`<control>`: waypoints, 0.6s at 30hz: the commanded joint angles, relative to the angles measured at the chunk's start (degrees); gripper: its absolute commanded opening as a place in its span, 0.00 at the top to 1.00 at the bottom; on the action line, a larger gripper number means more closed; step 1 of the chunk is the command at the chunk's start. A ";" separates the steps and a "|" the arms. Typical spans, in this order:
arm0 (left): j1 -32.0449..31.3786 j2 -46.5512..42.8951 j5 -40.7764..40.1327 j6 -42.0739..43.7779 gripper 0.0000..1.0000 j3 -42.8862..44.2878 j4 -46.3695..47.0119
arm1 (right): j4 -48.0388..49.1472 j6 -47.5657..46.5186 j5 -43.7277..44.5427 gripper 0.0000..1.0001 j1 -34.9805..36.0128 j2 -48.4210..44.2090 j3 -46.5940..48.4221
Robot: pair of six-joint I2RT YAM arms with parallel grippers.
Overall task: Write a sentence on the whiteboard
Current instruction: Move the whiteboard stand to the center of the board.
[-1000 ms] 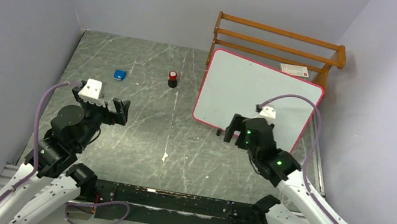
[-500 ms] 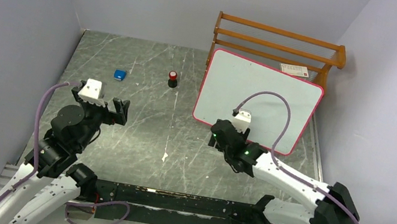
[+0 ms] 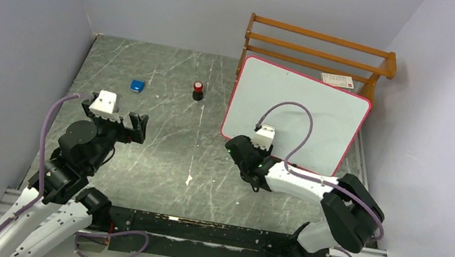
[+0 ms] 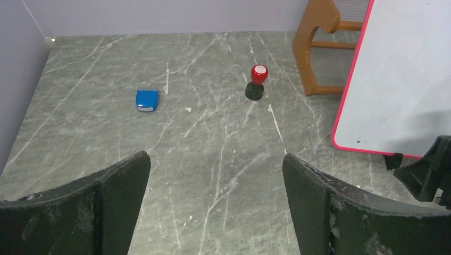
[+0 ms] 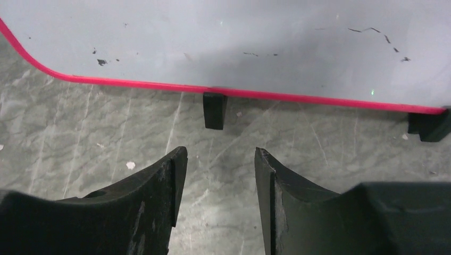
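Right gripper [image 5: 220, 154], jaws parted and empty, is facing the whiteboard's [image 5: 266, 42] lower rim; left gripper [image 4: 215, 158], released, is hanging farther off.

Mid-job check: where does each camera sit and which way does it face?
Top external: high at the near edge, looking down on the table; left gripper and right gripper show.
Left wrist: on the left arm, facing forward toward the red stamp; its fingers show.
Right wrist: low, facing the bottom rim of the whiteboard; its fingers show.
Shared: whiteboard, all three.
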 commanded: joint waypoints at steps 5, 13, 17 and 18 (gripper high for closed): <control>0.54 -0.37 -0.62 0.26 0.02 1.22 0.39 | 9.53 -1.60 3.38 0.50 -2.84 7.06 2.21; 0.58 -0.79 -0.35 0.38 0.02 1.05 0.65 | 14.89 -6.73 1.19 0.75 -3.40 9.21 1.04; 0.56 -1.07 -0.67 0.38 0.02 1.04 0.72 | 16.25 -7.84 -1.56 0.91 -2.86 7.12 -1.85; 0.55 -0.98 -0.64 0.38 0.02 1.04 0.74 | 16.22 -7.92 -2.11 0.95 -2.33 6.45 -2.49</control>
